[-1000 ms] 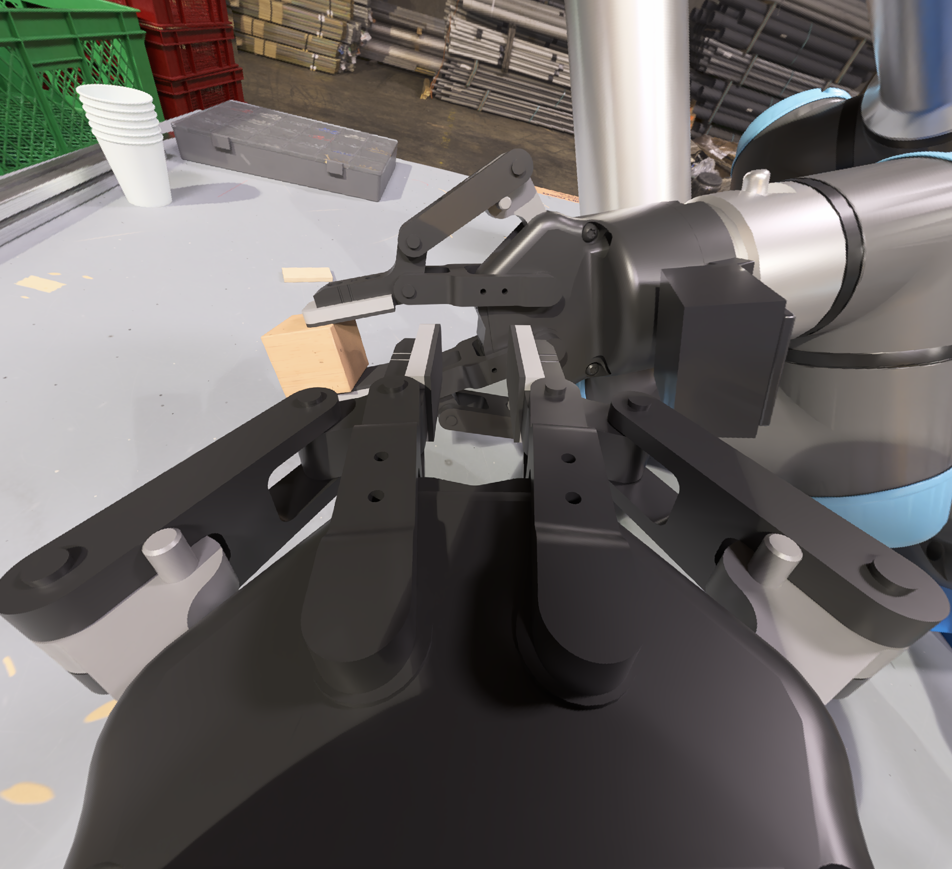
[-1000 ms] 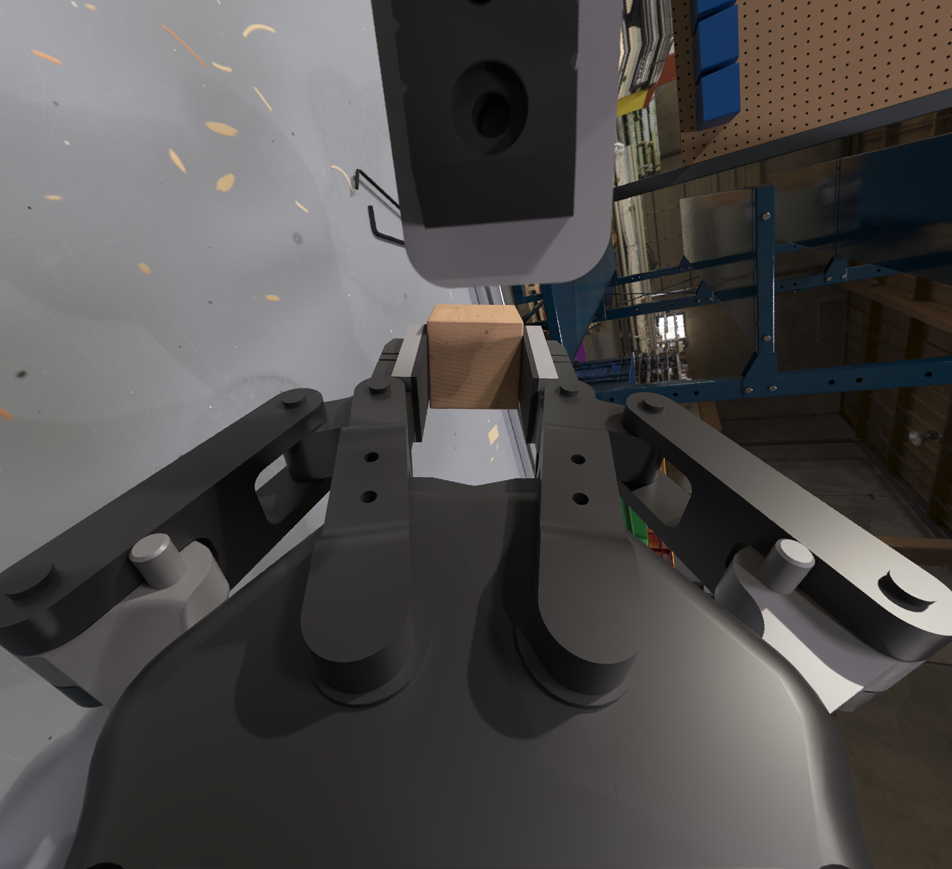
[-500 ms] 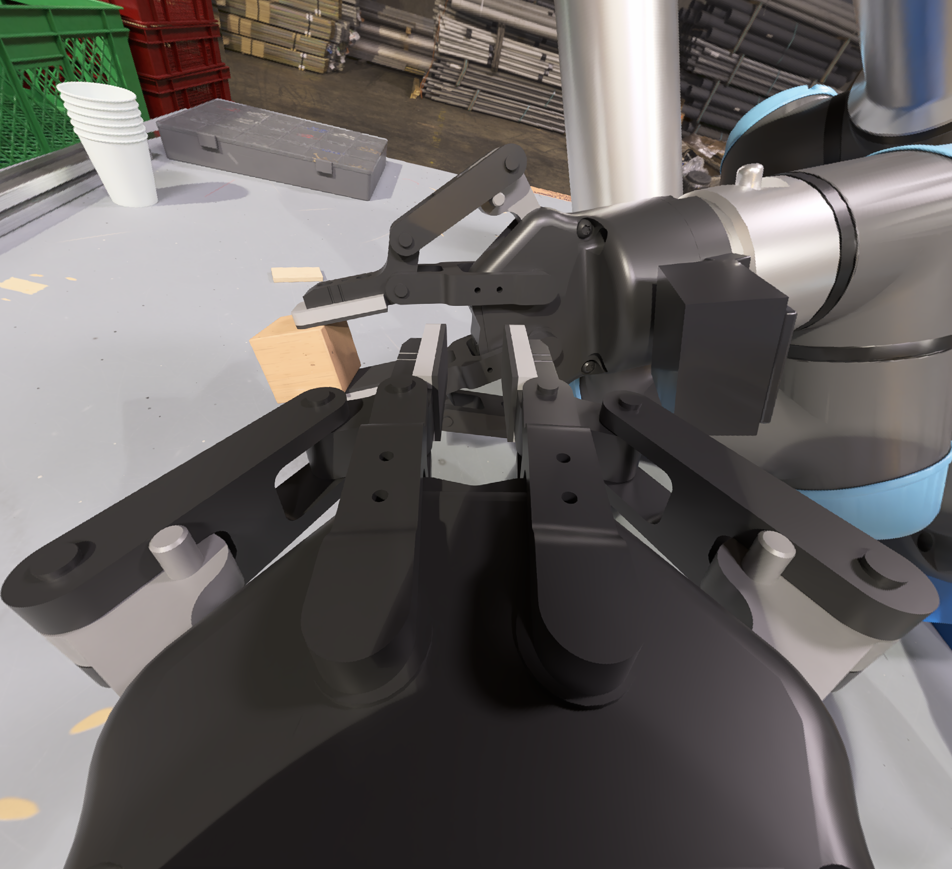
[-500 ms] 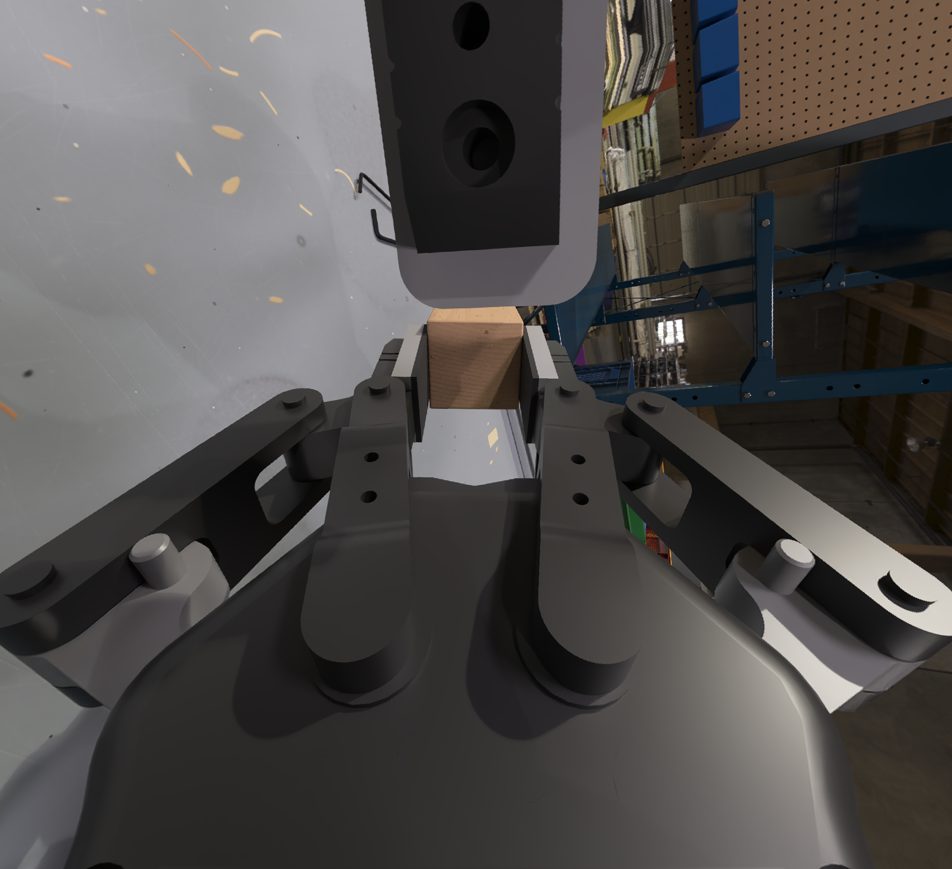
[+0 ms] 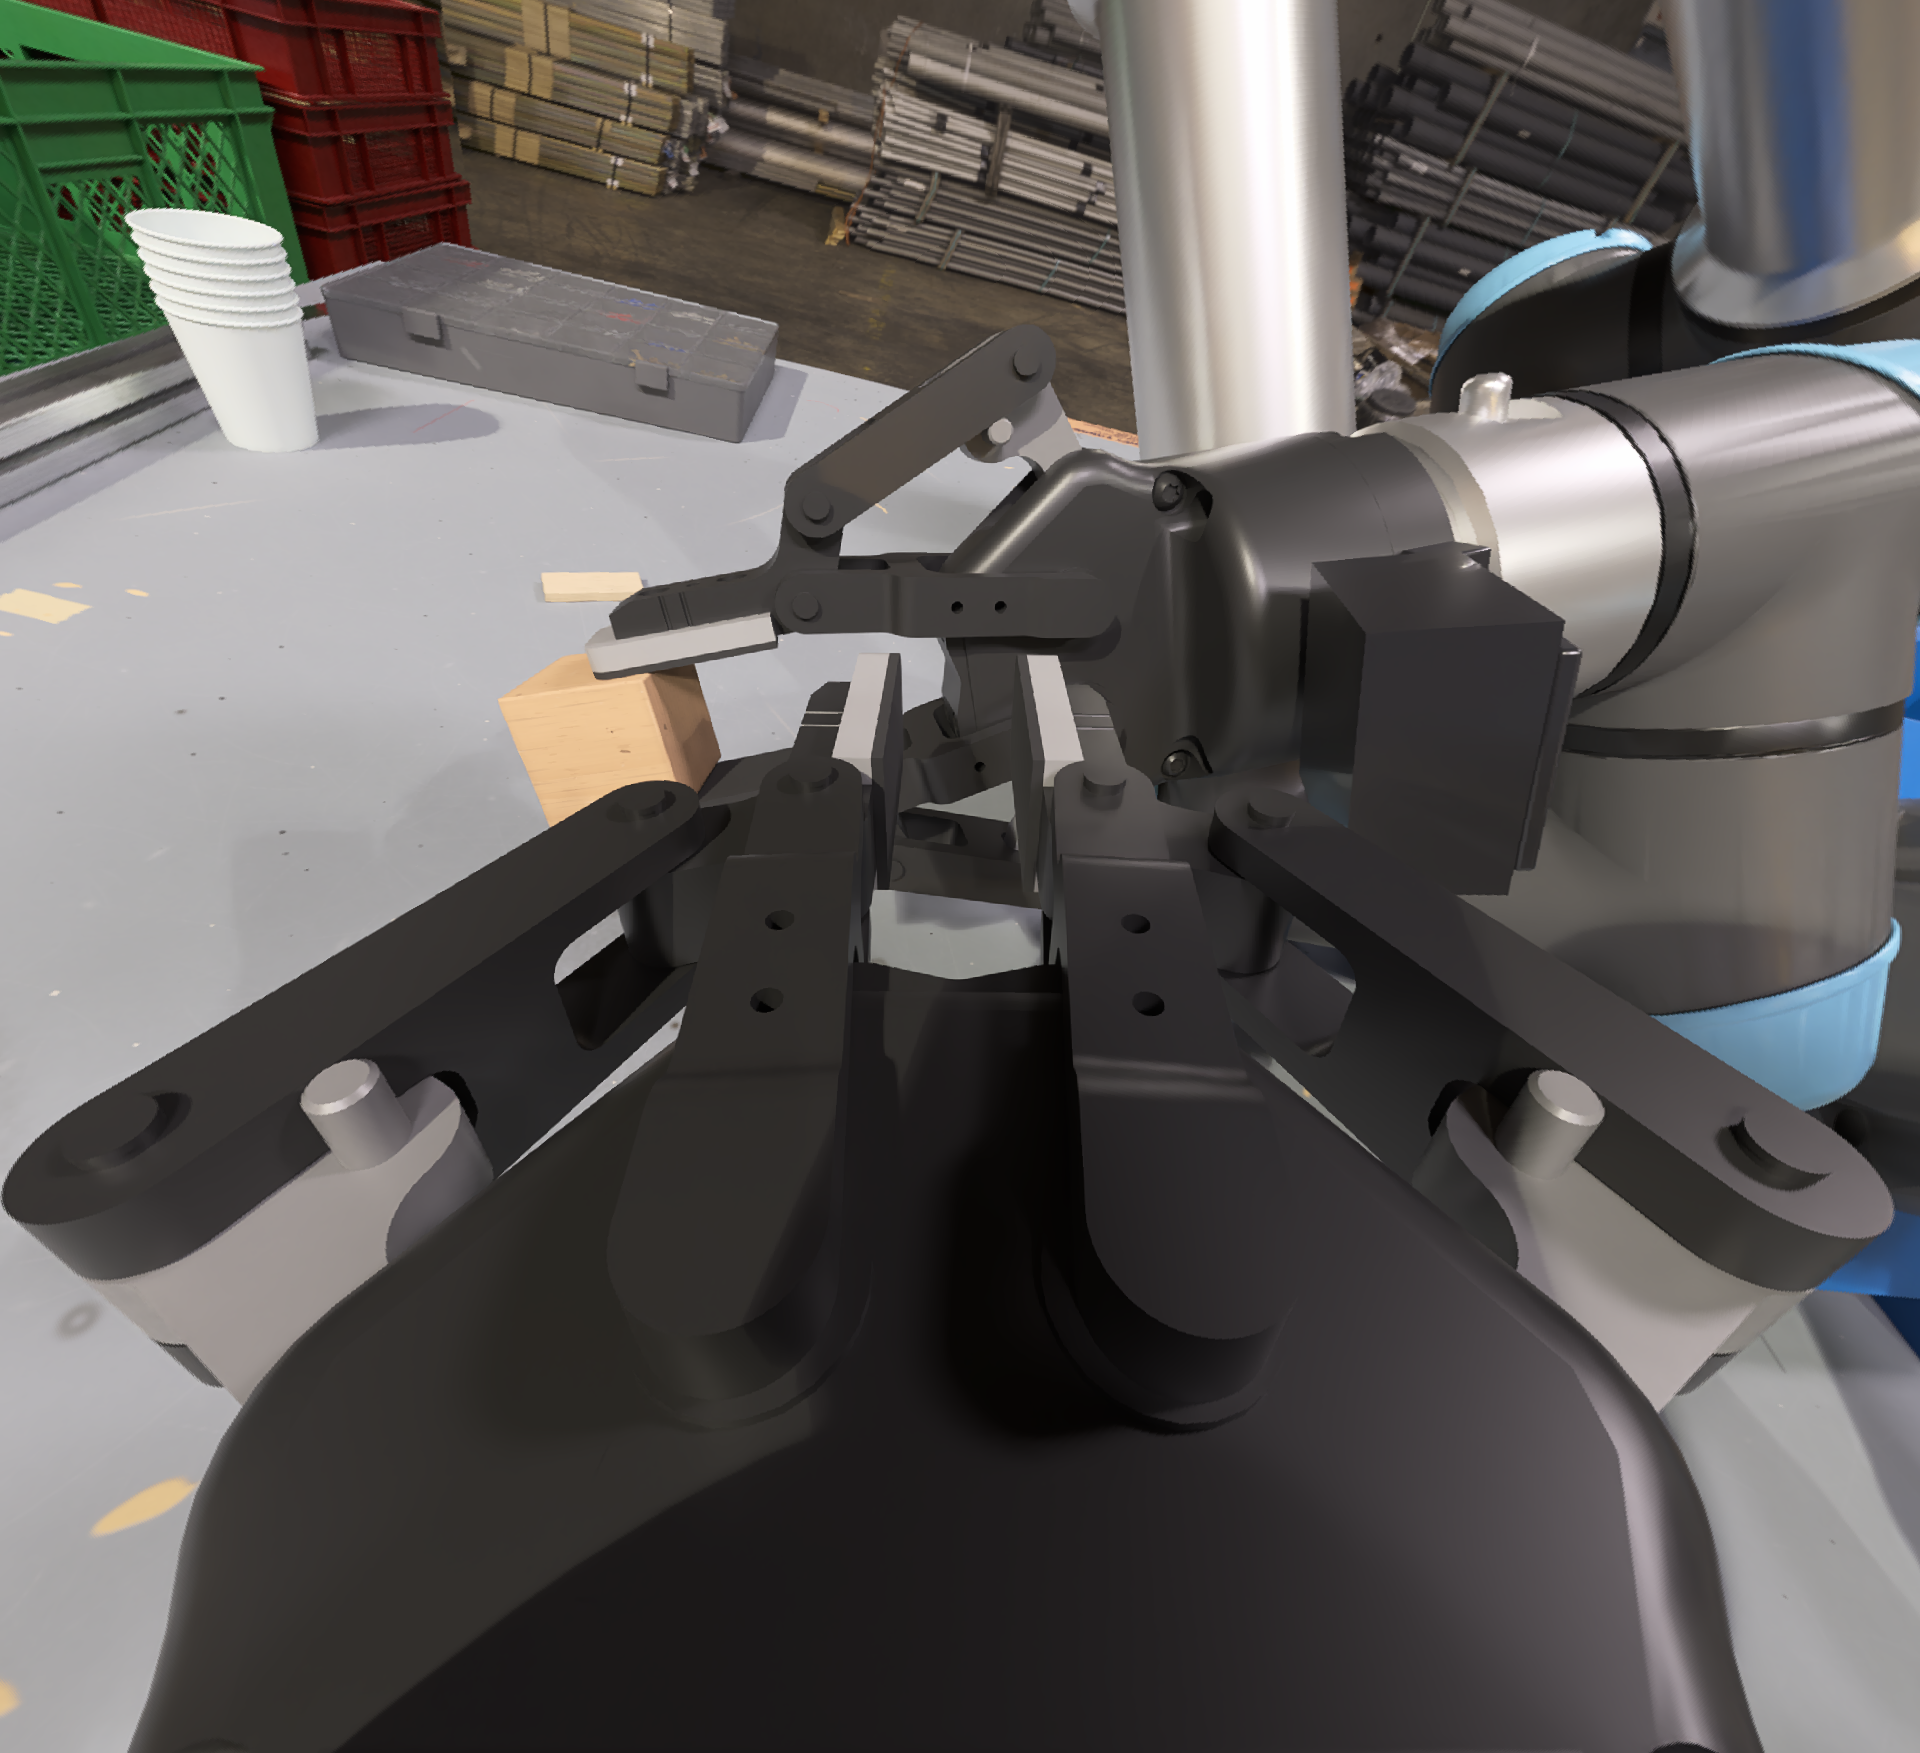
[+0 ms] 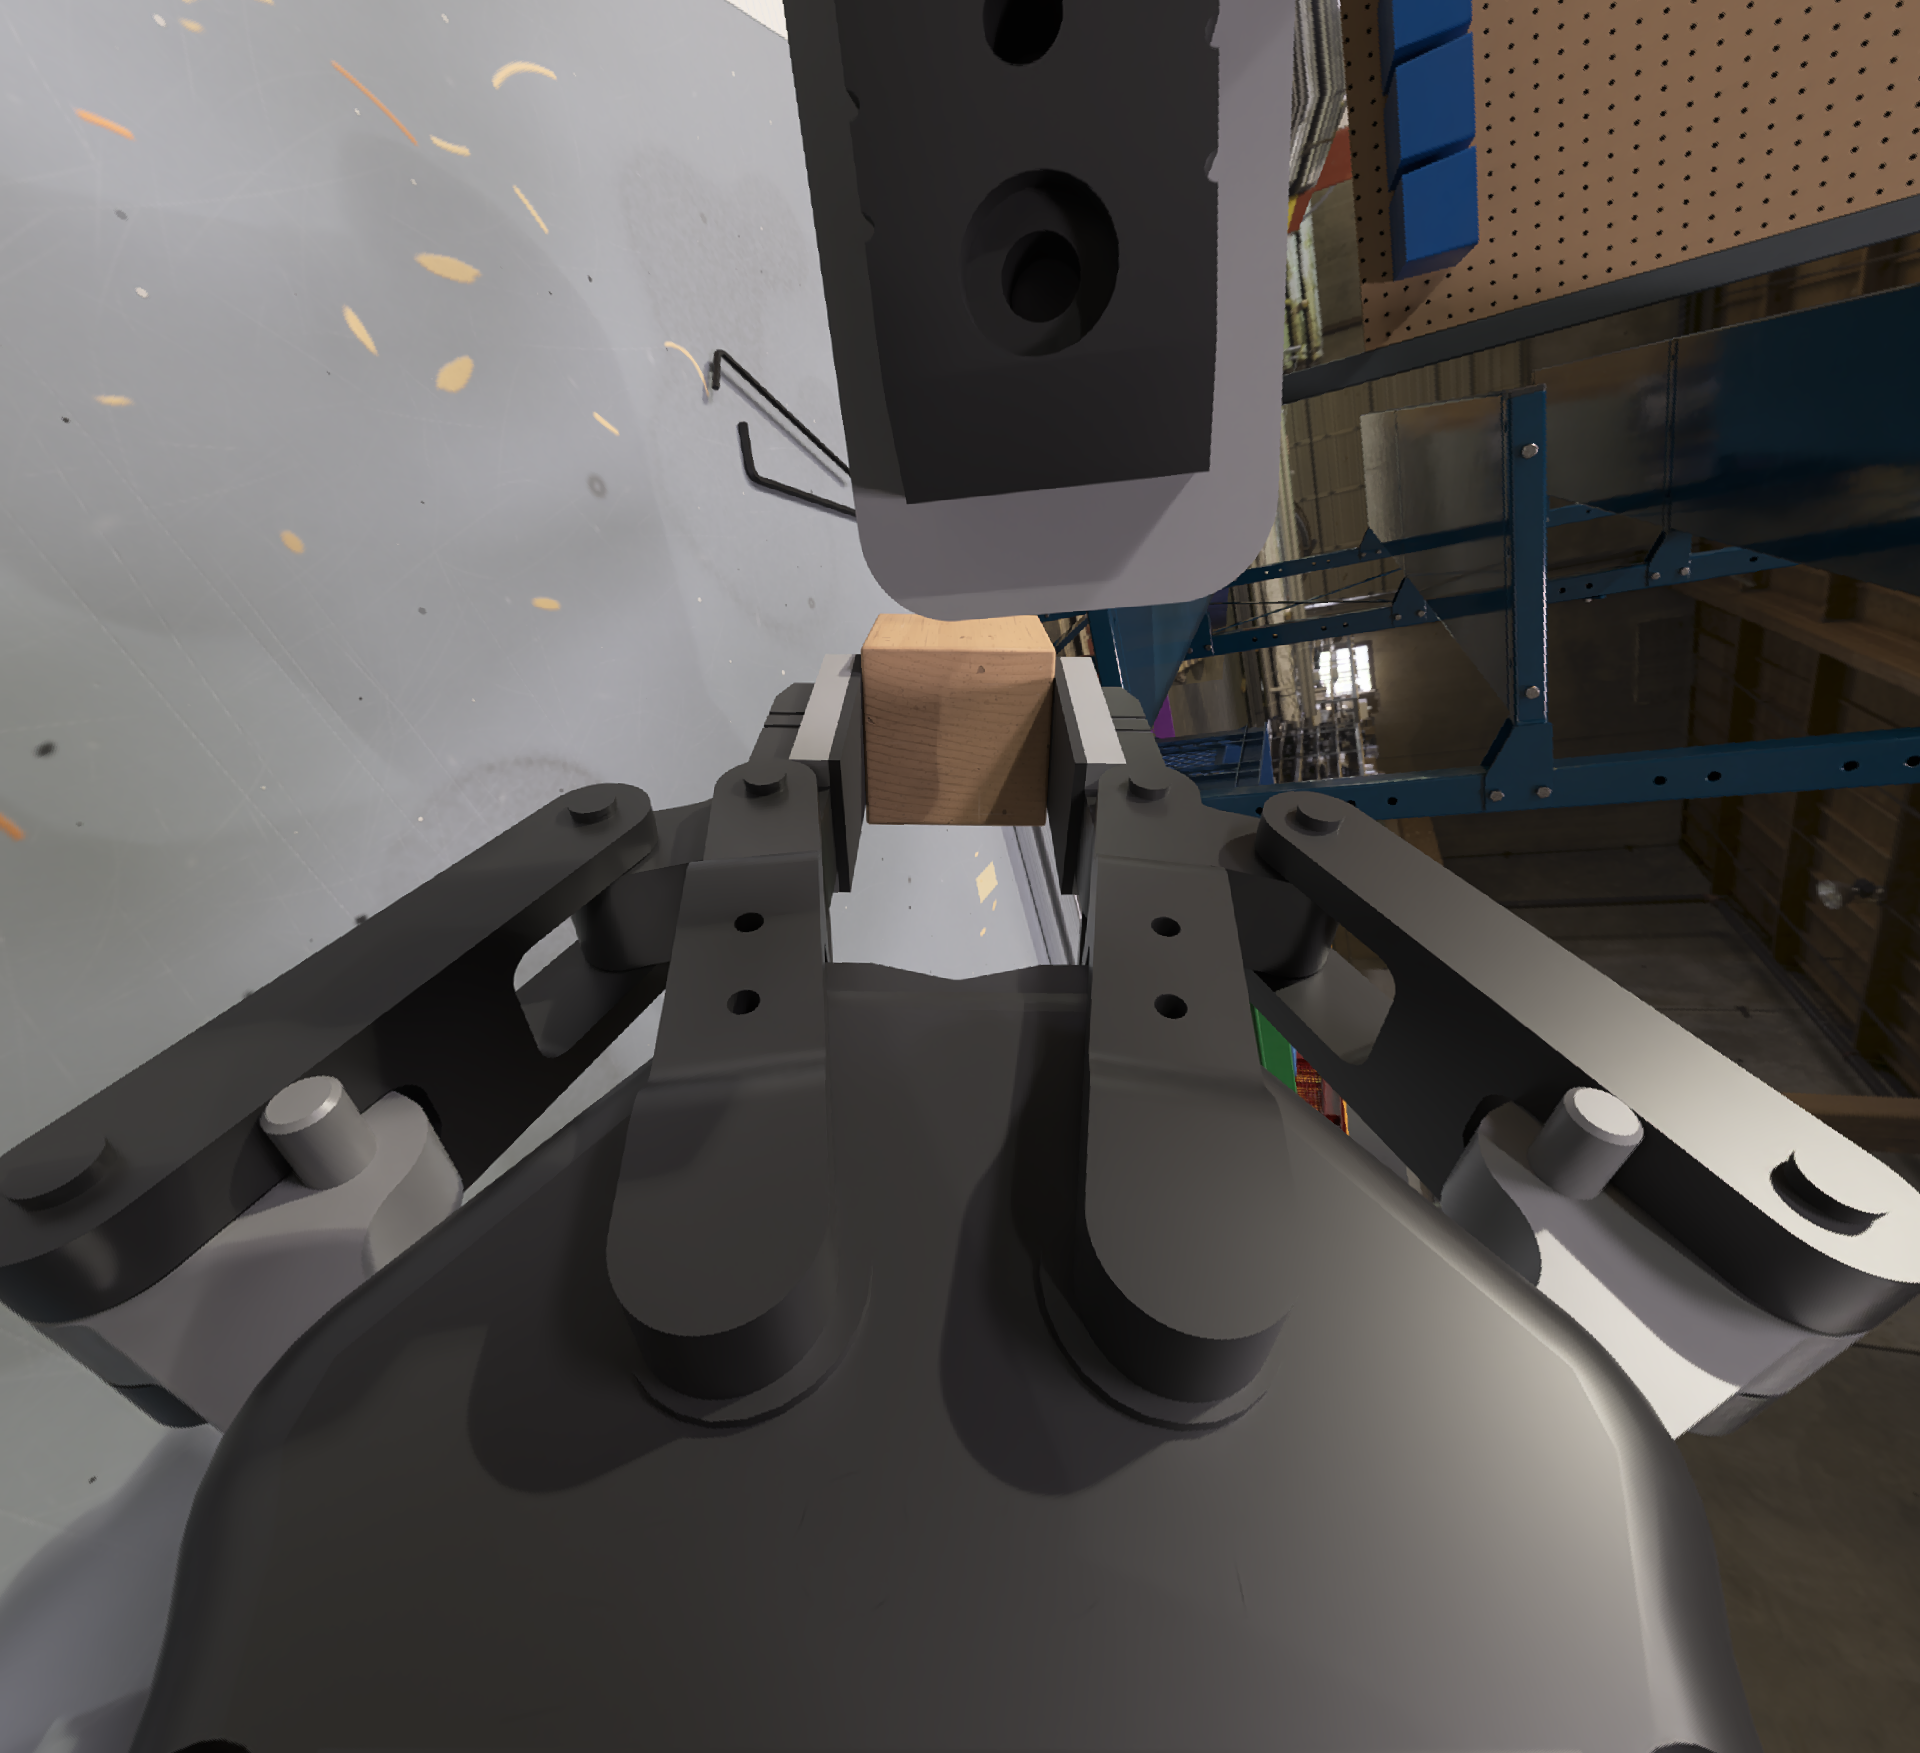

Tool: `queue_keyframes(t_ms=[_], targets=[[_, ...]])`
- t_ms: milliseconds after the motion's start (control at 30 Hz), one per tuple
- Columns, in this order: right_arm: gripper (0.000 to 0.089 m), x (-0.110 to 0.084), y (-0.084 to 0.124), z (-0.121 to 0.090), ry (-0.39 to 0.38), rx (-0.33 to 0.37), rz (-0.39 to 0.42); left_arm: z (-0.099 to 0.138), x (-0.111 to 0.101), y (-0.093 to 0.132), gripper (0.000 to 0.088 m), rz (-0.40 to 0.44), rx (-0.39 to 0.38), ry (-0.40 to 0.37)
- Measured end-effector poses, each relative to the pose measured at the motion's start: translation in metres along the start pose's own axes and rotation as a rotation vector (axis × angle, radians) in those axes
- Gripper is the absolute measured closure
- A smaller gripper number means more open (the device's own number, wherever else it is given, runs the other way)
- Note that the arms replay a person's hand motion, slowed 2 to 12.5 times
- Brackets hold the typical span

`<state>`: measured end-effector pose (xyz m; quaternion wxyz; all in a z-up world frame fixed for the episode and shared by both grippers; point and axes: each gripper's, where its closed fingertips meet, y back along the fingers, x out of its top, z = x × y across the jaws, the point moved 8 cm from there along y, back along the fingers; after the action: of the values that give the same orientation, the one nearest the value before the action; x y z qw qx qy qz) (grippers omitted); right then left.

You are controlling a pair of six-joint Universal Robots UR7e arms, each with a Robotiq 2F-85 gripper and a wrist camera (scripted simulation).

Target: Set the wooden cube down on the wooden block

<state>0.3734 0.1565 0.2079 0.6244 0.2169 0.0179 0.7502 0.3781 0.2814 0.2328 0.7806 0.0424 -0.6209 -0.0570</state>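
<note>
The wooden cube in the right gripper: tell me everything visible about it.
The wooden cube is a small block of pale tan wood with faint grain lines, a few dark specks and softly rounded edges. It is clamped between the two pads of the right gripper, one pad flat against each opposite side face, near the fingertips. It is lifted clear of the grey table. A large dark finger with a grey pad looms just beyond its far face; whether they touch cannot be told.

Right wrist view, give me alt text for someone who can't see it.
The right hand grips a wooden cube between its two fingers, just below a dark hand finger that looms overhead. Behind lie a grey table flecked with wood shavings and blue shelving.
</note>
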Motion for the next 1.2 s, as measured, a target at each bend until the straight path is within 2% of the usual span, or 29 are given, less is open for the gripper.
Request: queue_keyframes(t_ms=[200,633,1200], targets=[[0.0593,0.0005,0.0007,-0.0004,-0.005,-0.008,0.009,0.0007,-0.0031,-0.0008,0.0689,-0.023,0.020,-0.012],[0.0593,0.0000,0.0010,0.0006,-0.003,-0.007,-0.015,0.0014,-0.0025,-0.0019,0.0690,0.013,0.027,0.011],[0.0593,0.0024,0.0035,0.0017,0.001,0.006,-0.002,0.0042,0.0016,-0.0012,0.0689,0.003,0.023,0.019]])
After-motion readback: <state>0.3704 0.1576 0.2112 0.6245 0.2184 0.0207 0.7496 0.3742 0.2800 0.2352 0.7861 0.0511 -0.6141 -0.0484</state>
